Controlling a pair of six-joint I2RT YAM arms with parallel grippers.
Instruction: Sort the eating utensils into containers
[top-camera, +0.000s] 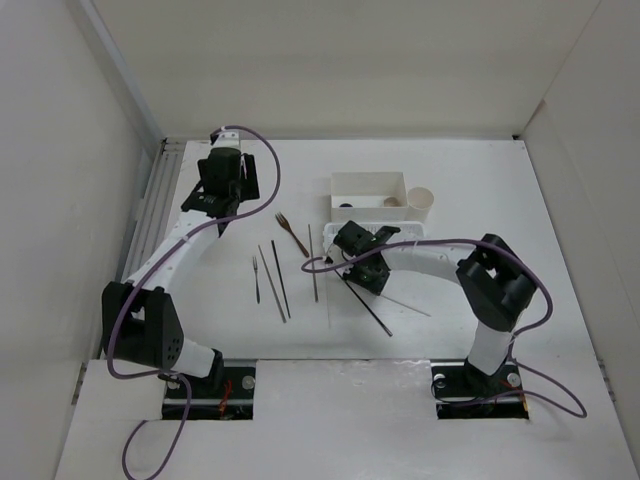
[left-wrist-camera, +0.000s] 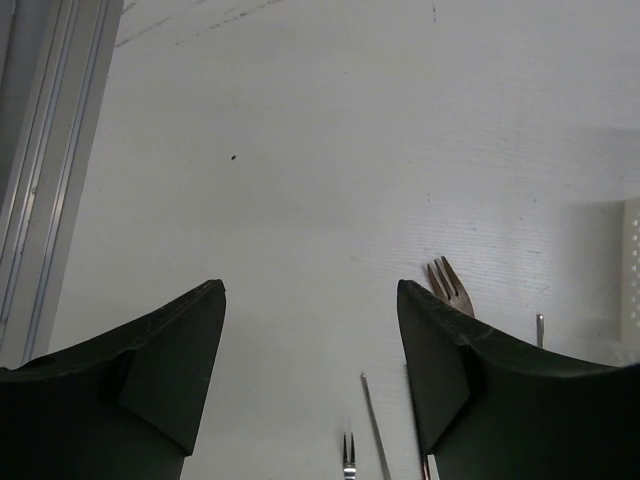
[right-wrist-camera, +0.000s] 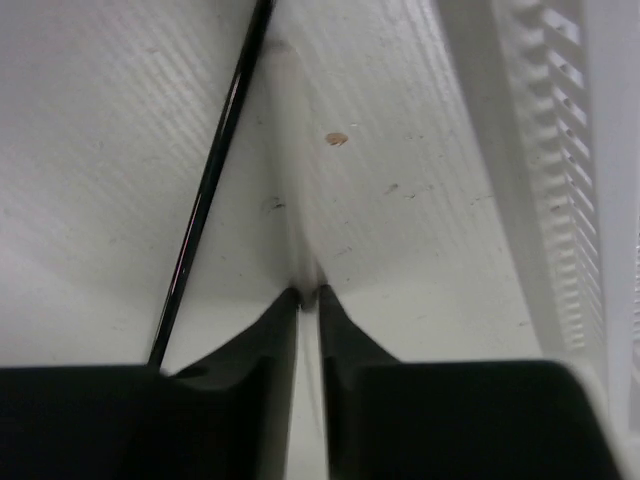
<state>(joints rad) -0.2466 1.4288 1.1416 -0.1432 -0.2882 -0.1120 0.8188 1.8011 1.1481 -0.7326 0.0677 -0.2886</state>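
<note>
- Fingertips (right-wrist-camera: 285, 320) of the right gripper (right-wrist-camera: 308, 292) are sitting all but shut, with only a sliver of gap. They appear to be pinching a thin pale chopstick (right-wrist-camera: 288, 150), which is running off toward 12 o'clock in the wrist view.
- A dark chopstick (right-wrist-camera: 205, 200) is lying loose on the table (left-wrist-camera: 300, 150). It is passing just beside the shut tips at 10 o'clock, and whether it is touching a finger cannot be told.
- The perforated basket (right-wrist-camera: 560, 200) is sitting near the tips at 2 o'clock.
- From above, the white box (top-camera: 370, 175) and the cream cup (top-camera: 421, 200) are standing between 12 and 1 o'clock of that gripper, beyond the basket.
- The left gripper (left-wrist-camera: 310, 290) is hanging partly open over bare table, gripping nothing.
- A brown fork (left-wrist-camera: 450, 287) is lying at 3 o'clock of its opening, close to one finger.
- A small dark fork (left-wrist-camera: 348, 455) is showing at 6 o'clock, with a grey chopstick (left-wrist-camera: 374, 425) just beside it.
</note>
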